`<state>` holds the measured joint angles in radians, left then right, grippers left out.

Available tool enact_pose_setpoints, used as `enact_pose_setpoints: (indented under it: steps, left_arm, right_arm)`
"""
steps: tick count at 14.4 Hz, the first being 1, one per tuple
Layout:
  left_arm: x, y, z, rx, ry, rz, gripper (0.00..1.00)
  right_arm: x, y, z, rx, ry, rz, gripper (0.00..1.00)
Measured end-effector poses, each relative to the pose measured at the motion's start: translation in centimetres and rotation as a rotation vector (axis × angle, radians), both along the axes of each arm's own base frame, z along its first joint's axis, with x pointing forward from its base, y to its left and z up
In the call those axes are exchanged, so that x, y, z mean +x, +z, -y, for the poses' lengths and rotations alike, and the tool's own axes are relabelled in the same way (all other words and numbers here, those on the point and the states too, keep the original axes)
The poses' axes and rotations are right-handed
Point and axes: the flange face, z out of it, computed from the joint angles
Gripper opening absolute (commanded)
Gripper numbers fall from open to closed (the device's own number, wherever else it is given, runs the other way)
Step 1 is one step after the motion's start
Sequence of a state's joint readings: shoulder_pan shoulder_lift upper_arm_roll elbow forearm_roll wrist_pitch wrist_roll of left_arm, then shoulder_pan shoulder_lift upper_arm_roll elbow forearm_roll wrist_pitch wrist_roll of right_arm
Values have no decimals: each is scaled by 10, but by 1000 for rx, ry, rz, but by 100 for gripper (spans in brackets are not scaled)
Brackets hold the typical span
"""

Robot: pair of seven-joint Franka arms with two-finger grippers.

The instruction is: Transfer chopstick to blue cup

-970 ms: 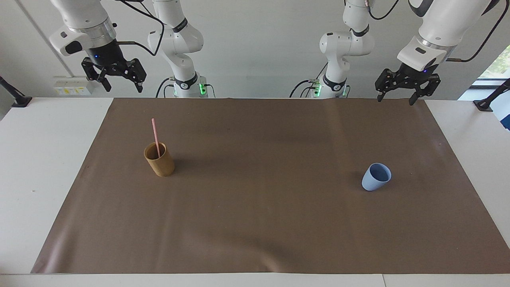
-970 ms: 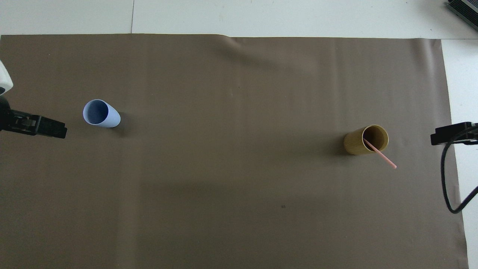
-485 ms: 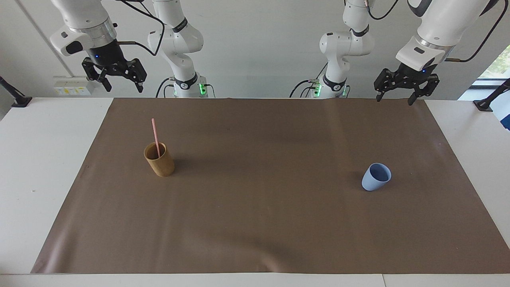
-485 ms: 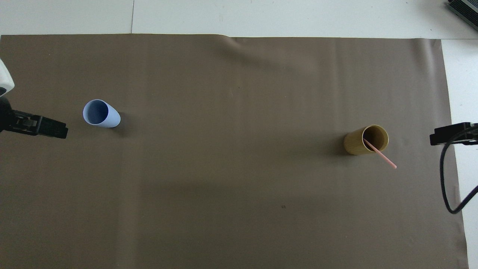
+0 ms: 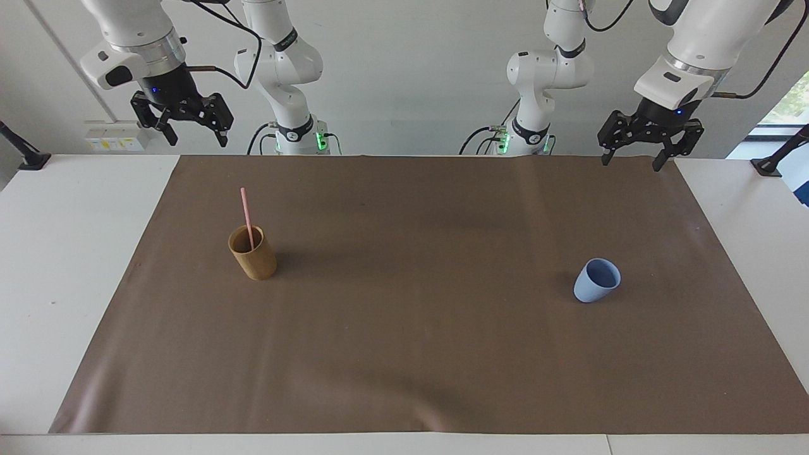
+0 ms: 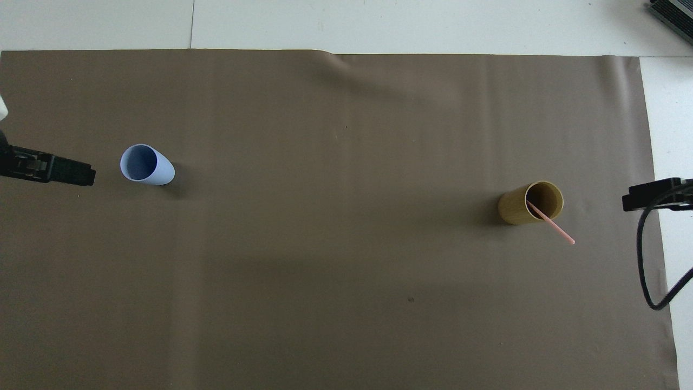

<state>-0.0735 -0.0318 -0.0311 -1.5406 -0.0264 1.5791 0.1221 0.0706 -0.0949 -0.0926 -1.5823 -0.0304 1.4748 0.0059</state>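
Tabletop (image 5: 63, 253): brown mat (image 5: 417, 328), unchanged.
Chopstick (image 5: 246, 218): unmoved, in tan cup (image 5: 254, 256).
Blue cup (image 5: 596, 280): unmoved, toward left arm's end.
Left claw (image 5: 634, 155): open, empty, shifted slightly.
Right claw (image 5: 194, 128): open, empty, barely moved.

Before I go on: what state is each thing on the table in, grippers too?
chopstick: standing in the tan cup, leaning on its rim.
tan cup: upright, holds the chopstick.
blue cup: upright, empty.
left gripper: open, raised, holding nothing.
right gripper: open, raised, holding nothing.
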Motion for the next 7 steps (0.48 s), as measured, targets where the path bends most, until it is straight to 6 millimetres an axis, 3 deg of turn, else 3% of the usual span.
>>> enact_pose_setpoints:
  steps: [7]
  left_arm:
    - [43, -32, -29, -15, 31, 60, 100]
  right_arm:
    - [-2, -1, 0, 0, -20, -3, 100]
